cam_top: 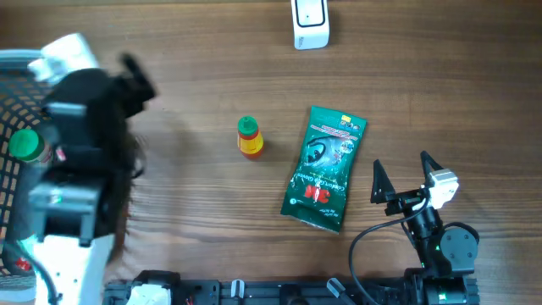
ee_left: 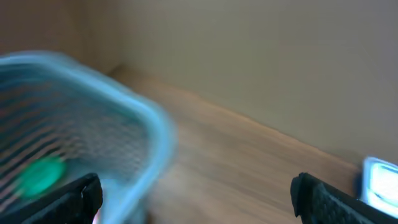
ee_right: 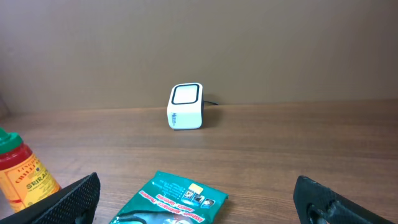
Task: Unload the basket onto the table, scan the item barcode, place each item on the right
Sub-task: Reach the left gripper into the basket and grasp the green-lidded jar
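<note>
Ahead of the right claw (cam_top: 403, 169): green pouch (cam_top: 324, 168), chilli sauce bottle (cam_top: 249, 137) and barcode scanner (cam_top: 310, 24) on the counter (cam_top: 195, 212); both claws open.

Right claw: fingers spread wide, nothing between them. The pouch lies flat on the wood-grain counter just ahead of the fingertips, not touching them. The red-bodied, green-capped sauce bottle stands upright ahead and to the claw's left, apart from the pouch. The white scanner, with its pale, dark-rimmed window, stands straight ahead, well beyond the pouch. Left claw (ee_left: 199, 208): fingers spread wide and empty; its view is blurred. A light-blue mesh basket (ee_left: 146, 124) sits just ahead and to its left. A green-capped item (ee_left: 40, 176) lies inside the basket; its type cannot be told.
</note>
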You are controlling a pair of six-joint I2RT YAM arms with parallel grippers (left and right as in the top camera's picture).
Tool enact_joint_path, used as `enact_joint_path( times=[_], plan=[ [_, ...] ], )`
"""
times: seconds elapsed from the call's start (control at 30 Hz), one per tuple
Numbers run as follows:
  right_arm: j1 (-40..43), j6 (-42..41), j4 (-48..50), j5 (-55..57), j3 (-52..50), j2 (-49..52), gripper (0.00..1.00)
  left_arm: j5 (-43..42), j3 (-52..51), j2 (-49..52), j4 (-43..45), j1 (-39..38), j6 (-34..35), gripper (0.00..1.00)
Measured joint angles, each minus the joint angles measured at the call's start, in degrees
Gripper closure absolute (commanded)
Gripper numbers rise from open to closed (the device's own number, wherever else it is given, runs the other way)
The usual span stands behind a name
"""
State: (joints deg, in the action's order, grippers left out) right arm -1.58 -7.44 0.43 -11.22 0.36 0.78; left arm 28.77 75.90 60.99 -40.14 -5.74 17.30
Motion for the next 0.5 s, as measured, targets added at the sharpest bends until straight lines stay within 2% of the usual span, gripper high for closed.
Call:
enact_joint_path(
  times=[0.1,0.2,0.3,0.43,0.5],
  plan=[
    [0.0,0.0,0.0,0.02,0.0,0.0,0.01,-0.98,0.11,0.42,-4.5,12.04,5.62,0.0],
    [0.0,0.0,0.0,0.15,0.0,0.02,0.0,-3.98,0.11,2.6,-5.42,22.58,10.99,0.0],
    [0.0,0.0,0.0,0.15,0.0,0.0,0.0,-7.67,0.11,6.82,-6.56,33.64,19.47,0.0],
    [0.0,0.0,0.0,0.15,0.0,0.0,0.0,-9.05,0.15,13.6,-7.93,41.33,29.68,0.0],
    [0.0,0.0,0.0,0.15,0.0,0.0,0.0,-9.29,0.15,17.49,-7.89,42.4,32.2,0.0]
  ],
)
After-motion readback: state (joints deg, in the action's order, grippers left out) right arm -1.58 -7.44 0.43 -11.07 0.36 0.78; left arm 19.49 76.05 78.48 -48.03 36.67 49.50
